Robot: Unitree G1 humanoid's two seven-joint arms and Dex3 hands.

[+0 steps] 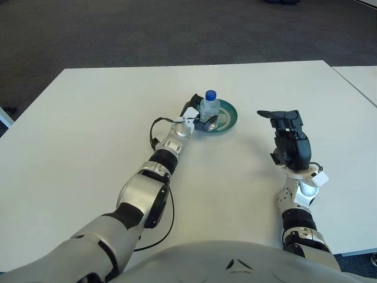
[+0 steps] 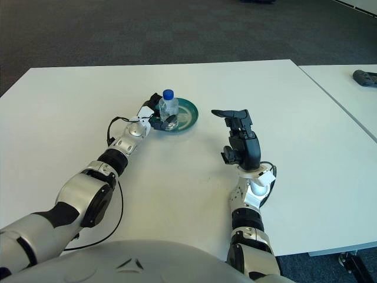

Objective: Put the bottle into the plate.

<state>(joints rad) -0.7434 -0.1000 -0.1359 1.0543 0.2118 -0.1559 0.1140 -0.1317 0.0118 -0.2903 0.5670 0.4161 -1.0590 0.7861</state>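
Note:
A small clear water bottle [image 1: 210, 107] with a blue cap stands upright on the green plate [image 1: 228, 117] at the middle of the white table. My left hand [image 1: 200, 119] reaches out to it, fingers wrapped around the bottle's lower half at the plate's left side. The bottle also shows in the right eye view [image 2: 168, 105], on the plate [image 2: 187, 114]. My right hand [image 1: 290, 137] is raised upright to the right of the plate, fingers relaxed and holding nothing.
The white table [image 1: 88, 118] runs wide on all sides of the plate. A second white table [image 2: 347, 82] stands at the right with a dark object [image 2: 365, 77] on it. Dark carpet lies beyond the far edge.

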